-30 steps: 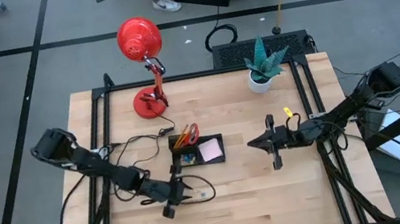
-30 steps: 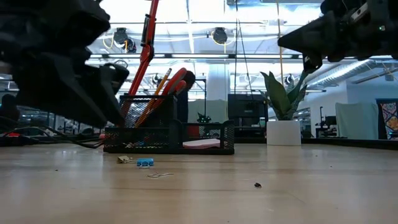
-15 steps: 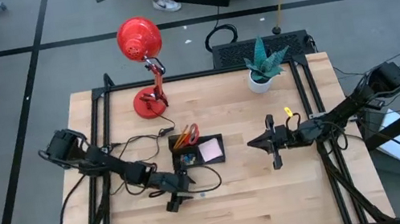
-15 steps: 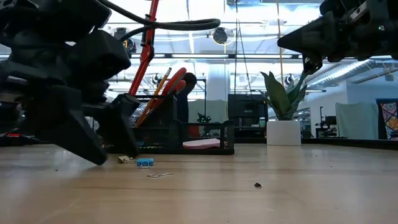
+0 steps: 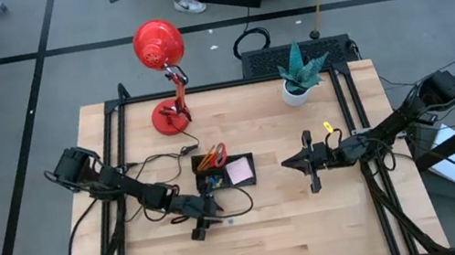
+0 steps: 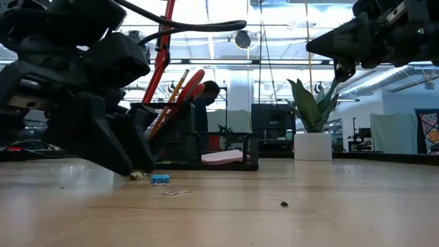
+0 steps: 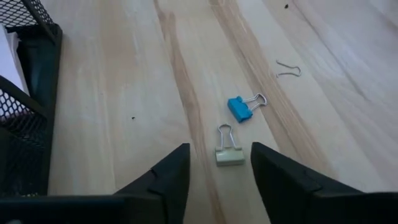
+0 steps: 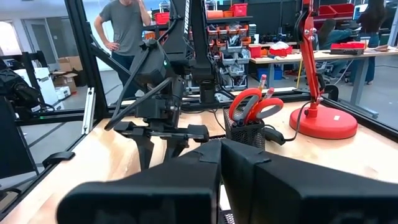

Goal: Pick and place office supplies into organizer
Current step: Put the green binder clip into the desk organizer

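The black mesh organizer [image 5: 226, 172] stands mid-table, with red-handled scissors [image 6: 192, 82] and orange pencils upright in its cup and a pink pad [image 6: 223, 157] in its tray. On the wood in front of it lie a pale yellowish binder clip [image 7: 229, 152], a blue clip [image 7: 244, 107] and a bare wire clip [image 7: 288, 70]. My left gripper [image 7: 219, 163] is low over the table and open. Its fingers stand on either side of the pale clip, with a gap on each side. My right gripper [image 5: 289, 163] hangs shut above the table, to the right of the organizer.
A red desk lamp [image 5: 163, 64] stands at the far left and a potted plant [image 5: 297, 74] at the far right. A small yellow piece [image 5: 327, 127] lies beside the right arm. Bare wood stretches along the near edge. A person [image 8: 124, 28] stands in the room beyond.
My left gripper has sunk toward the table and gone a little toward the organizer. It has come down around the pale clip lying in front of the organizer. The clips have stayed where they were.
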Motion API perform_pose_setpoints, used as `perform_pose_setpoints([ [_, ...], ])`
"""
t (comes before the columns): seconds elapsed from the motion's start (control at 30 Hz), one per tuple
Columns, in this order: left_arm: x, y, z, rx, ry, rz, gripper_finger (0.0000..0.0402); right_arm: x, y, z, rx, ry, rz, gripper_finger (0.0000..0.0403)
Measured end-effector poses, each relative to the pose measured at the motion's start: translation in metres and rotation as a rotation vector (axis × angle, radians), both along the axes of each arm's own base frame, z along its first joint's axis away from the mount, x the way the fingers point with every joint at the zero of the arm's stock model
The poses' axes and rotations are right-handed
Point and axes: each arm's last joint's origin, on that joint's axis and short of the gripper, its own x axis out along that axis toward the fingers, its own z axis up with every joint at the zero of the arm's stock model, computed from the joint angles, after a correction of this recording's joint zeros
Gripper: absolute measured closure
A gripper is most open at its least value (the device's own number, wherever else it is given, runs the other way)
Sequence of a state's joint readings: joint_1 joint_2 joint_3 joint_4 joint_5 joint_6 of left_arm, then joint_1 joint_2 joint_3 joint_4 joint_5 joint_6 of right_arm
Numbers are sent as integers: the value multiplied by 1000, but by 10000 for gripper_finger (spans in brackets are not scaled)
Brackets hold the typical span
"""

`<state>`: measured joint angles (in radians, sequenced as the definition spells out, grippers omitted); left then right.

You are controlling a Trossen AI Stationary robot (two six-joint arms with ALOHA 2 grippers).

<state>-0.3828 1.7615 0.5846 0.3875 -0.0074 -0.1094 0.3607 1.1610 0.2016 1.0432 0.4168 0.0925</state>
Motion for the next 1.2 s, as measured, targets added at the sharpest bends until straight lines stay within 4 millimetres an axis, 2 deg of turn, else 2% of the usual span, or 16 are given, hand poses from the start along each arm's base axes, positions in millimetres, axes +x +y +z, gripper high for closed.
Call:
perform_pose_setpoints([
  [0.17,-1,-3,0,-14,-11,-6,265,0,0,0,0,0,0,399],
  [0.33,-3,-9,0,-40,-9,-21,278,0,0,0,0,0,0,399],
  [0.8,-2,-10,1,-40,-18,17,212,0,0,0,10,-4,1,399],
  [1.2,-1,-9,2,-40,-43,47,212,0,0,1,10,-7,1,399],
])
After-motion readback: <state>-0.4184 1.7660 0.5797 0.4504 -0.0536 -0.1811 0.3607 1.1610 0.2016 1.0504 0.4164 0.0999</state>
